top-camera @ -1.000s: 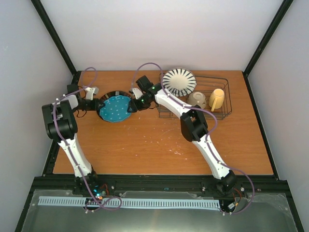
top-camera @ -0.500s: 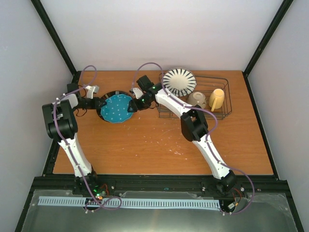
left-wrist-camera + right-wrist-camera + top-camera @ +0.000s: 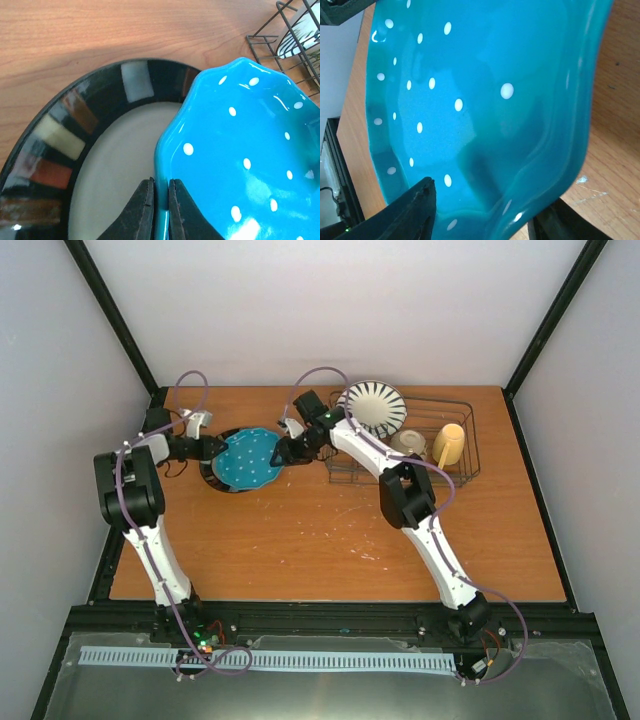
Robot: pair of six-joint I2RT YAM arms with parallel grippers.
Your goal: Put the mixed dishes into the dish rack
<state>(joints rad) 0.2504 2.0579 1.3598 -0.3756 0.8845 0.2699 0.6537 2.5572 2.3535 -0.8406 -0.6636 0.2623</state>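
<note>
The teal plate [image 3: 248, 458], with white dots, is lifted at a tilt left of the dish rack [image 3: 465, 420]. My left gripper [image 3: 205, 447] is shut on its left rim, which shows pinched between the fingers in the left wrist view [image 3: 161, 182]. My right gripper [image 3: 283, 452] is open, its jaws wide astride the plate's right rim [image 3: 485, 200], one finger over the face, one behind. The striped white plate [image 3: 371, 408] stands upright in the rack, beside the white bowl [image 3: 408, 444] and the pale yellow mug [image 3: 449, 445]. No orange-yellow plate shows.
A plate with a black rim of coloured blocks and a cream centre [image 3: 100, 165] lies on the table right under the teal plate. The rack's near left corner [image 3: 260, 42] is close to the teal plate's right edge. Black frame posts stand at the table's back corners.
The teal plate has moved a little away and to the right, with both grippers still at its rims. The left arm shifted toward the back of the table.
</note>
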